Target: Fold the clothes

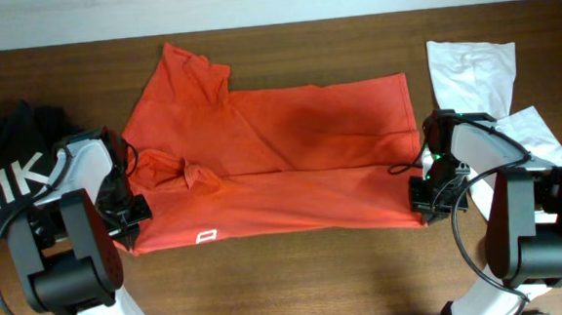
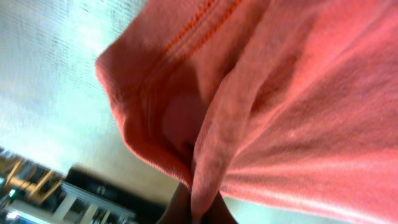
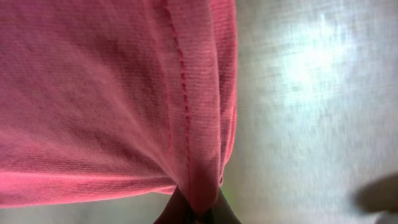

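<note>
An orange-red T-shirt (image 1: 280,148) lies spread across the middle of the wooden table, partly folded, a small white label near its front left corner. My left gripper (image 1: 131,217) is shut on the shirt's left edge; in the left wrist view a fold of orange cloth (image 2: 261,106) runs down between the dark fingers (image 2: 177,208). My right gripper (image 1: 422,193) is shut on the shirt's right edge; the right wrist view shows the stitched hem (image 3: 186,112) pinched between the fingertips (image 3: 171,211).
A dark shirt with white letters (image 1: 8,174) lies bunched at the left edge of the table. White shirts (image 1: 476,77) lie at the right, behind my right arm. The table's front edge runs close under both arms.
</note>
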